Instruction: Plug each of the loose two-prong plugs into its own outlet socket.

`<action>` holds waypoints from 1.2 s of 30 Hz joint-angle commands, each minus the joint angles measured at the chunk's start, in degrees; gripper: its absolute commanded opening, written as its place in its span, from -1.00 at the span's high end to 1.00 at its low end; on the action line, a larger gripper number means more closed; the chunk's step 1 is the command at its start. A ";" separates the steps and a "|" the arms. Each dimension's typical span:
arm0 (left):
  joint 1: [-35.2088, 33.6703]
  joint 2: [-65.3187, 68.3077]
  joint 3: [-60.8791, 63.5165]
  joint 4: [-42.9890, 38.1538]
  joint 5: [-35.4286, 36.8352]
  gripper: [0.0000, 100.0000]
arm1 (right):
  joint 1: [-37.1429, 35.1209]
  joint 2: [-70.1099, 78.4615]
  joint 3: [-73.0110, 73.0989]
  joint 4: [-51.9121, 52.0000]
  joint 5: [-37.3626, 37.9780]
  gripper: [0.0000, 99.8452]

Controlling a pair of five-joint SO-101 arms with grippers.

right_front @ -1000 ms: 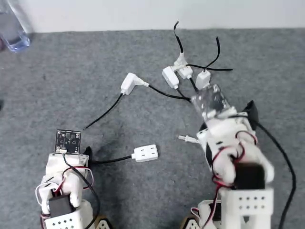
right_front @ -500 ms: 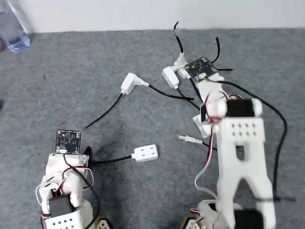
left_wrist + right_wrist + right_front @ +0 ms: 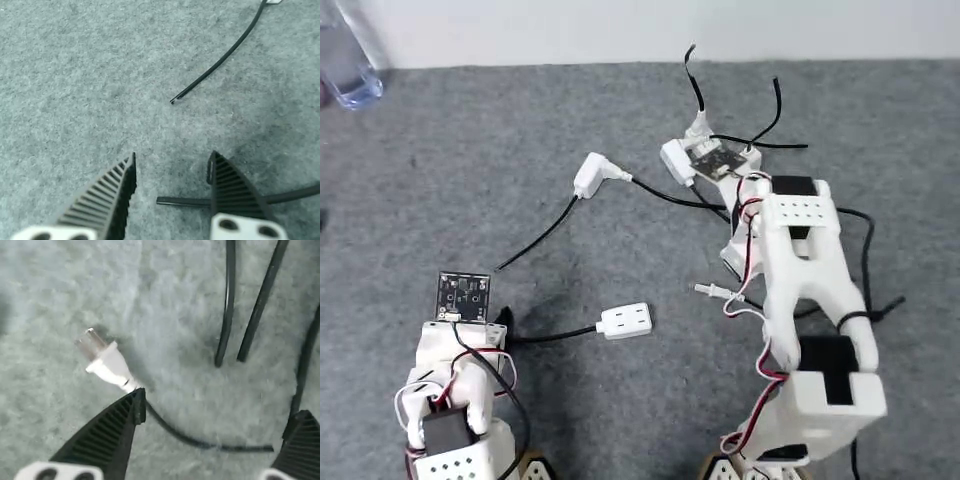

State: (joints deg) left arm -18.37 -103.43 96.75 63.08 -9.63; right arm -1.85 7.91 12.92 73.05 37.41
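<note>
In the right wrist view a small white two-prong plug (image 3: 105, 360) lies on the grey carpet, its black cord curling away beneath my open right gripper (image 3: 220, 405). One finger tip sits just beside the plug's cord end, and nothing is between the fingers. In the high view this arm (image 3: 790, 230) stretches to the cluster of white plugs (image 3: 700, 135) at the back. A white outlet socket (image 3: 625, 320) on a black cord lies mid-table. My left gripper (image 3: 172, 165) is open over bare carpet, with a black cord (image 3: 182, 201) near one finger.
A white angled plug (image 3: 590, 175) with a black cable lies left of the cluster, next to another white block (image 3: 677, 160). A small loose plug (image 3: 715, 291) lies beside the right arm. Two black cable ends (image 3: 227, 300) lie side by side ahead of the right gripper. A clear bottle (image 3: 345, 60) stands far left.
The right arm has turned its gripper and lowered it towards the carpet near the plug cluster at the back. The left arm has kept still.
</note>
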 commanded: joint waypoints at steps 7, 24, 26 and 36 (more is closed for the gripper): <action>0.00 -0.70 -0.31 -0.88 -0.35 0.57 | -2.24 0.66 -2.29 -3.47 1.49 0.19; 0.00 -0.70 -0.31 -0.88 -0.35 0.57 | -6.02 0.66 4.40 -5.05 3.60 0.44; 0.00 -0.70 -0.31 -0.88 -0.35 0.57 | -6.11 0.57 5.36 -4.97 3.60 0.44; 0.00 -0.70 -0.31 -1.05 -0.35 0.57 | -6.46 0.04 9.32 -4.88 3.52 0.44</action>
State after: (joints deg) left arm -18.37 -103.43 96.75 63.08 -9.63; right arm -7.82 8.79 21.98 68.22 40.48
